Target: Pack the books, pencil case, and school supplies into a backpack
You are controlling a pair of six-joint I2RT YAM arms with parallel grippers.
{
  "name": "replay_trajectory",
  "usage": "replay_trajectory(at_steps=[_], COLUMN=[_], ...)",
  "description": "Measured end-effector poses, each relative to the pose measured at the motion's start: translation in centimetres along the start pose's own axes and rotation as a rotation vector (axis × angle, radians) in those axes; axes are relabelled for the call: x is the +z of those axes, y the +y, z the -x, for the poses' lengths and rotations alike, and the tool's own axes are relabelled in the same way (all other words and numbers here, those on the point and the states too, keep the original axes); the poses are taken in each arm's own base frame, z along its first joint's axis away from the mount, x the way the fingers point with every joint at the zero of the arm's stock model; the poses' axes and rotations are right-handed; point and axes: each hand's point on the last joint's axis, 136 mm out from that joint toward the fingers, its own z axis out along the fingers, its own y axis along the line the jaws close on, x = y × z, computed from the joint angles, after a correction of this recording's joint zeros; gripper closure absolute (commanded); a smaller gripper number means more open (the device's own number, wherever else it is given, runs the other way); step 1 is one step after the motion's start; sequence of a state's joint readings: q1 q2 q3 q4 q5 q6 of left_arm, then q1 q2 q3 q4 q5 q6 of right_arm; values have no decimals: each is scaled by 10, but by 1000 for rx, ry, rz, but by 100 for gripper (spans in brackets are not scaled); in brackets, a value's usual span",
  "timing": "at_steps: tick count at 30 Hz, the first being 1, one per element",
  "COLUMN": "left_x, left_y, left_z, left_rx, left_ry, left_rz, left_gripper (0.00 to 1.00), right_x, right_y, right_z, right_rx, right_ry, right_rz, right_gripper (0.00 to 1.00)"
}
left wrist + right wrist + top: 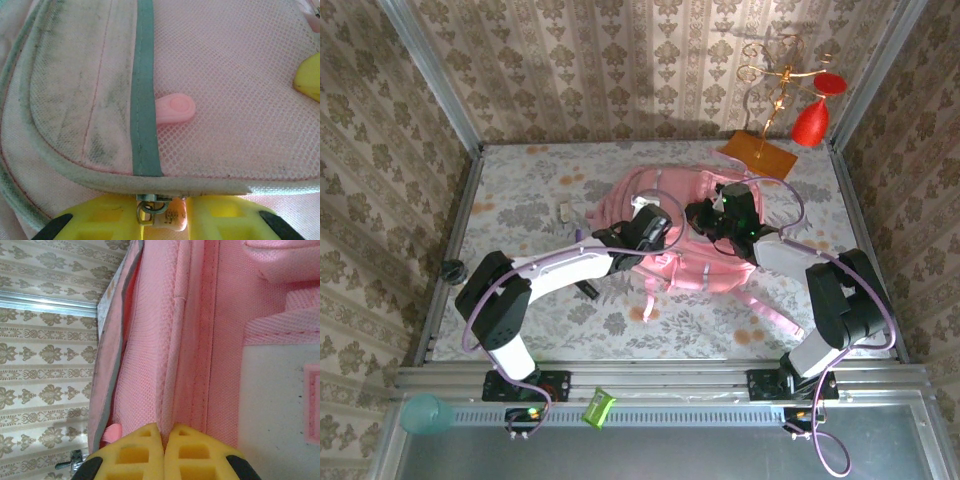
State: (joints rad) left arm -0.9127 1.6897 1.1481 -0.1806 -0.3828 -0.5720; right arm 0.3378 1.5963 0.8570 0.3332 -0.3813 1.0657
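Note:
The pink backpack [685, 262] lies in the middle of the table. My left gripper [655, 228] is at its left side. In the left wrist view its yellow fingers [105, 217] are closed on either side of a pink zip pull [172, 216] with a metal ring, under the grey piped pocket edge. My right gripper [712, 216] is on the backpack's top. In the right wrist view it [163, 432] is shut, pinching a piped seam of the backpack [172, 365]. The books and the pencil case are hidden. A short dark pen [587, 289] lies beside the left arm.
A second pink zip pull [175, 109] rests on the mesh pocket. An orange stand base [758, 153] with a gold stand and red ornament [810, 122] is at the back right. A small pale item [563, 210] lies left of the backpack. A black knob [451, 270] sits at the left edge.

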Motion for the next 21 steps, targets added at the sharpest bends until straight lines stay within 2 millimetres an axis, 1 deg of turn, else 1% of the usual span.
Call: replay_trajectory(at_steps=[4,6,7,10,11,12,15,17,19,20,21], left_x=[4,7,9,11,11,11,13,14,15,16,16], left_y=[0,0,0,-1,-1,-2,-2,-1,0,1,1], left_z=[-4,-7,-8,-8,-8,-7,-8,-7,-7,-7,-8], left_rx=[-17,-34,-45,-70,-77,-85,-107,-114,-112,-110,-103], left_ry=[21,33,40,48,48,48,49,41,38,37,34], left_rz=[-10,-16,-23,-38,-41,-45,-59,-62,-59,-60,-62], left_gripper=[78,84,85,84,79,77,78,82,90,96,100], right_x=[1,2,2,2,2,2,2,3,4,4,4], right_y=[0,-1,-1,-2,-2,-2,-1,-1,-2,-3,-4], right_z=[-1,0,0,1,1,1,1,1,1,1,1], right_rx=[13,20,25,36,37,40,38,38,38,35,32], right_ry=[6,6,6,4,4,4,2,1,2,2,2], right_rz=[4,4,3,3,3,3,7,8,7,5,3], right_gripper=[100,100,100,100,100,100,100,100,100,100,100])
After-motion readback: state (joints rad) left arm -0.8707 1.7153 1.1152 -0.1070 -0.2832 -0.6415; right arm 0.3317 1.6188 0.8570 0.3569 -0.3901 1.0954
